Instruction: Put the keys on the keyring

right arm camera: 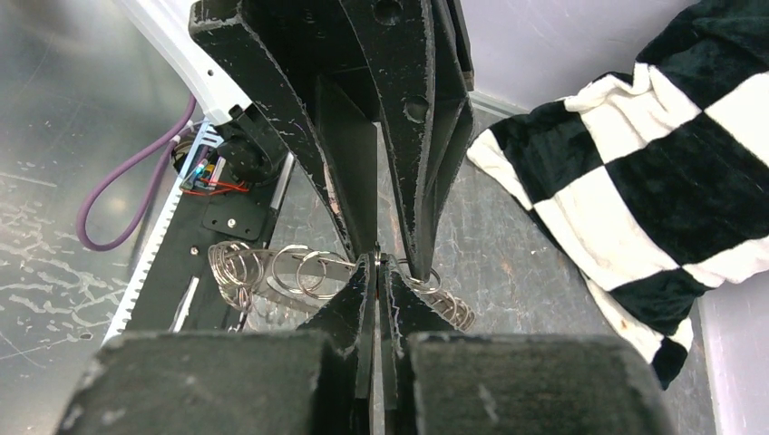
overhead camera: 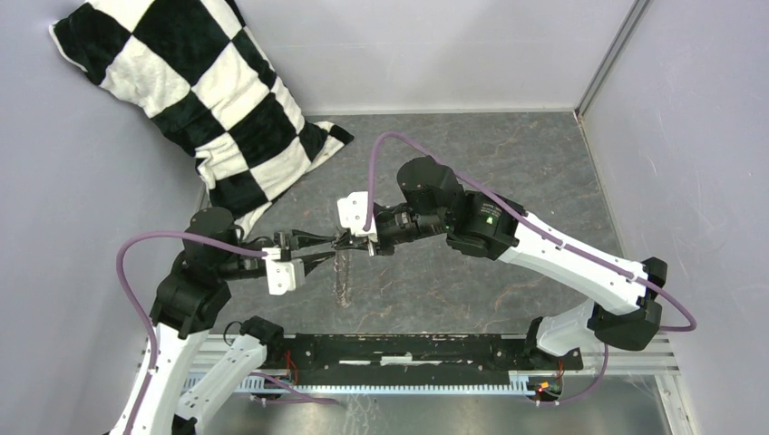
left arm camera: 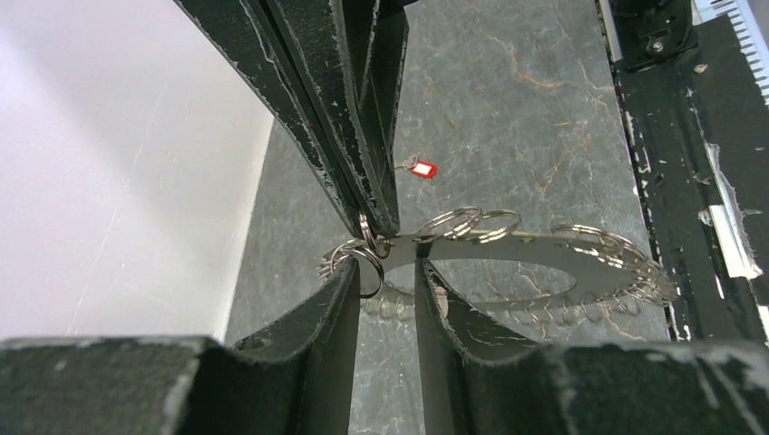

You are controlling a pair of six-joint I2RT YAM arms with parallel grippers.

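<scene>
Two grippers met at the keyring, held above the table: the right gripper was closed on its rim, while the left gripper stood partly open beside a small split ring, apparently clamping nothing. The red-tagged key lay on the table, well apart. Judged step: readying the ring; fetching the key would follow.

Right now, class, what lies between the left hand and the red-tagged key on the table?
The keyring, pinched by the right hand, crosses that stretch; past it, bare table up to the key. The left wrist view shows it.
</scene>
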